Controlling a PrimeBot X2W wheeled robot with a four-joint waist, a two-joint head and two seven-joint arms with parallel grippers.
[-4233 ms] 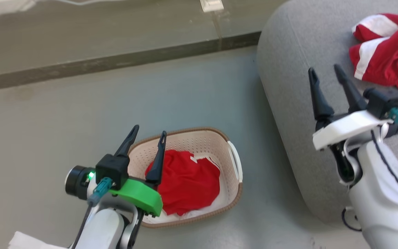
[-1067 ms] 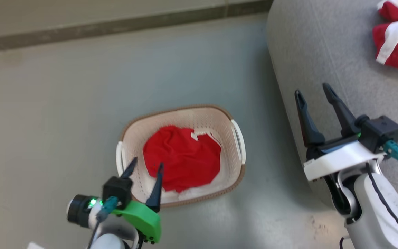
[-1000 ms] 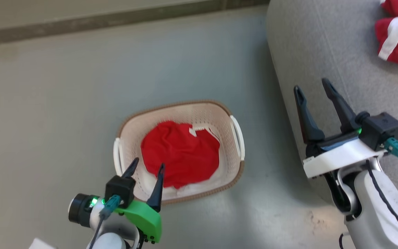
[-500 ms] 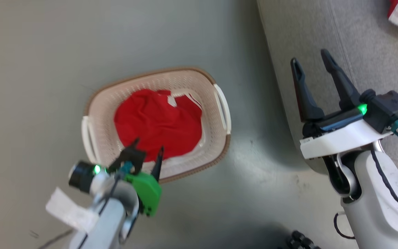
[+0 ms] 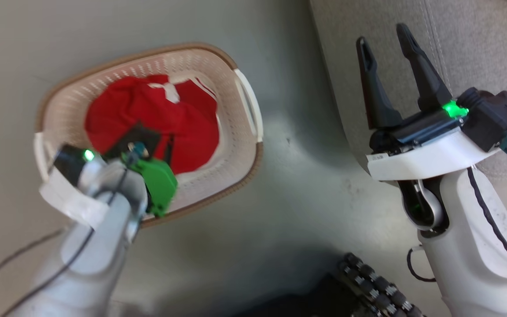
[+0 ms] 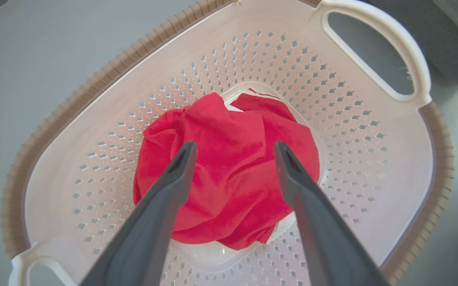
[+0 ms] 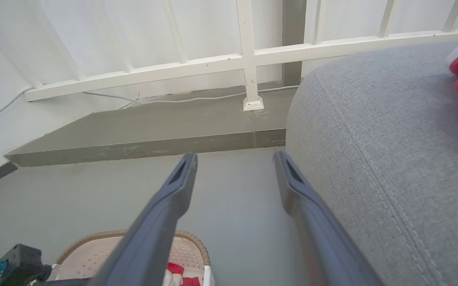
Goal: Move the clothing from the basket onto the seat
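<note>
While spread left fingers [image 6: 173, 178] hover over clothing [image 6: 233, 174], basket [image 5: 232, 145] long axis slants toward seat [image 5: 478, 53]

Head view: soft, even light, no hard glare. Motion blur smears the pale left forearm [image 5: 87, 229] and the cream perforated plastic basket [image 5: 231, 154]. The right gripper [image 5: 382, 35] reads sharp. A broad dark shadow pools on the grey floor [image 5: 218, 246] at bottom centre.

Left wrist view: bright, flat light. The wide-angle lens bows the basket's brown rim.

Right wrist view: white railing [image 7: 249, 59] near washed out. Dark fingers [image 7: 316, 230] soften toward the bottom edge.
</note>
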